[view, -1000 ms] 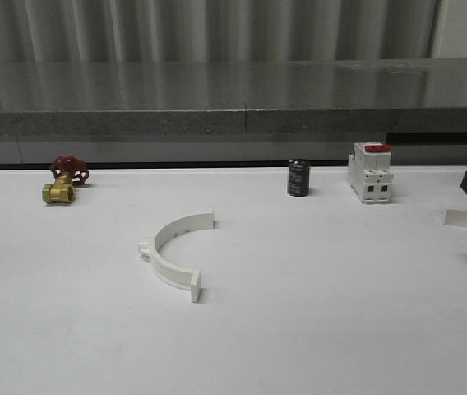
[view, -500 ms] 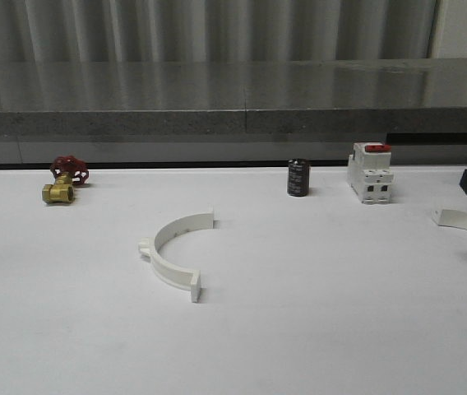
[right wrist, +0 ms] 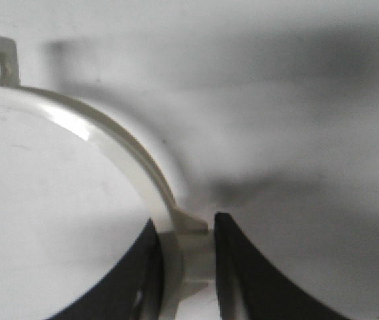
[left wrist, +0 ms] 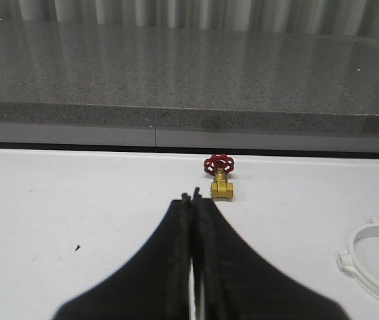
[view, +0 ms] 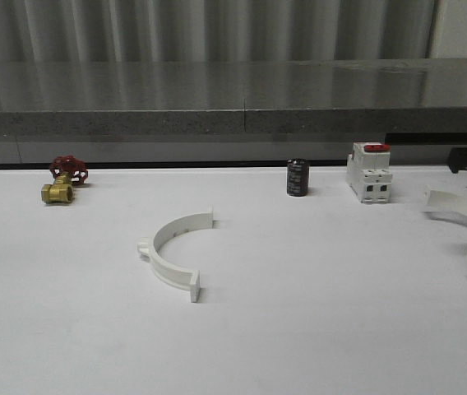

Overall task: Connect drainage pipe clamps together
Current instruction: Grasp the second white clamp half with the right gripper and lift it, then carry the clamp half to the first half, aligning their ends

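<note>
Clamp half, centre point(view: 172, 253): lies on white table point(view: 316, 329), centre-left of frame, open side rightward.
Clamp half, right point(view: 455, 206): far right edge, grasped by right gripper point(right wrist: 188, 263).
Left gripper point(left wrist: 193, 200): clenched, holding nothing.
Back row: brass valve point(view: 62, 181), black cylinder point(view: 298, 178), red-topped switch point(view: 370, 172).
Room: grey ledge behind.

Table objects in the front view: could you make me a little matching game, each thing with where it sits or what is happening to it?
Things:
1. brass valve
2. black cylinder
3. white switch
4. second clamp half

Places or states:
A. held in the right gripper at the table's right edge
B. far left, red handwheel on top
C. just left of the white switch
D. red-topped, between cylinder and right edge

Pairs: 1-B, 2-C, 3-D, 4-A
</note>
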`<state>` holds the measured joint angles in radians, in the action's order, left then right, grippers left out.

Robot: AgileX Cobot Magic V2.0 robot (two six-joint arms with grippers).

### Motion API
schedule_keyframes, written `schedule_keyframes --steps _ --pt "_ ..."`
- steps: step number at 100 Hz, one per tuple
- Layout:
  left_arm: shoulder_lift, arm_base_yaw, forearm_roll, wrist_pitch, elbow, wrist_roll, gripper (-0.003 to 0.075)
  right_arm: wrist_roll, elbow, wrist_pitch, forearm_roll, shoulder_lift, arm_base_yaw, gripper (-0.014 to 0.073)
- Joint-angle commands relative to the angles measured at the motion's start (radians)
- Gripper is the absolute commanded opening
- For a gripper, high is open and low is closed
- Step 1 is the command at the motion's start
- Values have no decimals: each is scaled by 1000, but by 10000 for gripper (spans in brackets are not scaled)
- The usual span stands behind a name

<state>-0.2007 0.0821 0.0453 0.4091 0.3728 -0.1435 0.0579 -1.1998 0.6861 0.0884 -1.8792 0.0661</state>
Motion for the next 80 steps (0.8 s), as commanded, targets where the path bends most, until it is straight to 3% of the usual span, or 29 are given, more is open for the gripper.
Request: schedule_keyframes --steps 1,46,80 --pt "-7 -3 2 -83 24 1 -20 43 -44 8 17 68 -40 78" --pt "-7 -3 2 -83 24 1 -20 284 -86 -2 10 71 -363 78" --pt "-7 -3 2 -83 24 1 -20 492 -91 -44 -88 50 -485 78"
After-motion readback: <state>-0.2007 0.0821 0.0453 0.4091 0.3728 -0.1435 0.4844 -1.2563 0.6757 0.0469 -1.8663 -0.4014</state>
